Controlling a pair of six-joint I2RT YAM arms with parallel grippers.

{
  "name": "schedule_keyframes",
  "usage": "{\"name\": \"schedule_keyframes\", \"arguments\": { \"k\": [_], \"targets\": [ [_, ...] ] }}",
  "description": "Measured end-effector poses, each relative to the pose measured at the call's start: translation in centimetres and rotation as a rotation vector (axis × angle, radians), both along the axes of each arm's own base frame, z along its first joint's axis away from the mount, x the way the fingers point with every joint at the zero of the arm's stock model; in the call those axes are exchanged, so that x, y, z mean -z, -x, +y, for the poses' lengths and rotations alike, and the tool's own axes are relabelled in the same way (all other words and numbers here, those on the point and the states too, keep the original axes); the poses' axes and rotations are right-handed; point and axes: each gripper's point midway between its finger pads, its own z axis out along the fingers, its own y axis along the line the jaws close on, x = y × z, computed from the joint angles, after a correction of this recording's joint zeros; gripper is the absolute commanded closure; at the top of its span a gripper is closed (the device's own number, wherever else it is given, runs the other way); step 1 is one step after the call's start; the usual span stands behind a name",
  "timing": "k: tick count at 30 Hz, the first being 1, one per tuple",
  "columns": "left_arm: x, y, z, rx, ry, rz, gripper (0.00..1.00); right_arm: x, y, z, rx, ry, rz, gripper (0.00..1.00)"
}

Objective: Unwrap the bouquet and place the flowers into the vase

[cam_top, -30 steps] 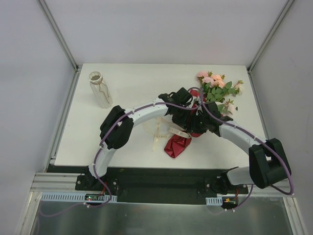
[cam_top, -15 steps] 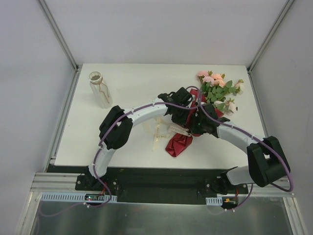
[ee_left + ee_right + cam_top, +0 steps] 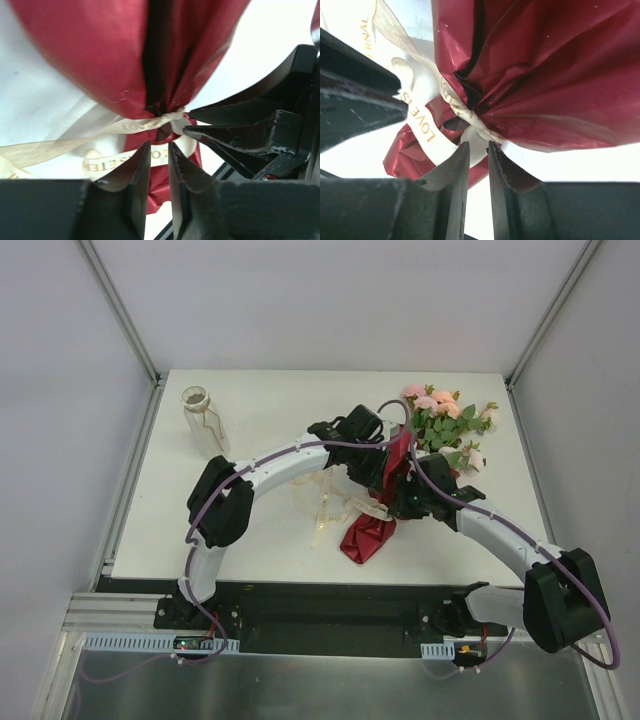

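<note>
Since a second ago both elbows have swung outward, the left one toward the left edge and the right one toward the near right corner. Both arms arch inward and meet over the tied waist of the bouquet (image 3: 440,425). From above, the wrists hide the fingers there.

In the wrist views, the left gripper (image 3: 157,150) has its jaws a narrow slit apart, with the tips raised clear of the knot of the cream ribbon (image 3: 60,147). The right gripper (image 3: 476,150) is also slightly parted, just under the knot.

The dark red paper (image 3: 530,75) hides the stems. The bouquet lies right of centre on the table (image 3: 260,410), well apart from the vase (image 3: 205,425).
</note>
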Motion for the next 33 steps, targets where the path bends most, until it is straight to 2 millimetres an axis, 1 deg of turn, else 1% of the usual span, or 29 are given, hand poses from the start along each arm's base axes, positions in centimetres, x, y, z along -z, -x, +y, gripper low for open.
{"name": "schedule_keyframes", "arguments": {
  "k": [3,5,7,9,10,13,16,19,21,26,27,29,31,33],
  "targets": [
    [-0.2,0.9,-1.2,0.053,0.030,0.014,0.69,-0.3,0.3,-0.8,0.015,-0.001,-0.004,0.76],
    [0.0,1.6,-2.2,0.089,0.043,0.017,0.68,-0.2,0.4,-1.5,0.028,-0.005,-0.001,0.78],
    [0.5,2.1,-2.9,0.111,0.045,0.018,0.67,0.1,0.7,-1.8,0.032,-0.008,0.010,0.79],
    [1.6,2.8,-3.5,0.130,0.031,0.028,0.64,0.3,1.0,-1.7,0.028,-0.021,0.027,0.80],
    [1.9,2.9,-3.5,0.133,0.026,0.030,0.61,0.4,1.1,-1.6,0.024,-0.027,0.033,0.80],
    [3.0,3.1,-3.5,0.145,-0.007,0.017,0.58,0.6,1.5,-1.4,0.020,-0.045,0.048,0.81],
    [3.4,2.5,-3.1,0.134,-0.034,-0.010,0.58,0.7,1.8,-1.1,0.014,-0.065,0.064,0.82],
    [3.7,1.9,-2.6,0.114,-0.066,-0.037,0.58,0.9,1.7,-0.7,0.013,-0.084,0.075,0.82],
    [3.9,1.8,-2.3,0.107,-0.085,-0.043,0.59,1.1,1.5,-0.5,0.017,-0.094,0.082,0.83],
    [4.3,2.0,-1.9,0.110,-0.107,-0.033,0.67,1.3,1.4,-0.5,0.016,-0.091,0.090,0.83],
    [4.3,2.1,-1.8,0.113,-0.107,-0.029,0.77,1.3,1.4,-0.5,0.014,-0.086,0.089,0.83],
    [4.4,2.5,-1.9,0.123,-0.101,-0.013,0.93,1.1,1.2,-0.7,0.009,-0.076,0.081,0.83],
    [4.7,2.7,-2.0,0.133,-0.101,-0.003,1.00,0.9,1.0,-0.8,0.006,-0.071,0.073,0.83],
    [4.8,2.7,-1.9,0.143,-0.102,-0.003,1.00,0.6,0.9,-0.8,0.003,-0.065,0.069,0.82]
  ]
}}
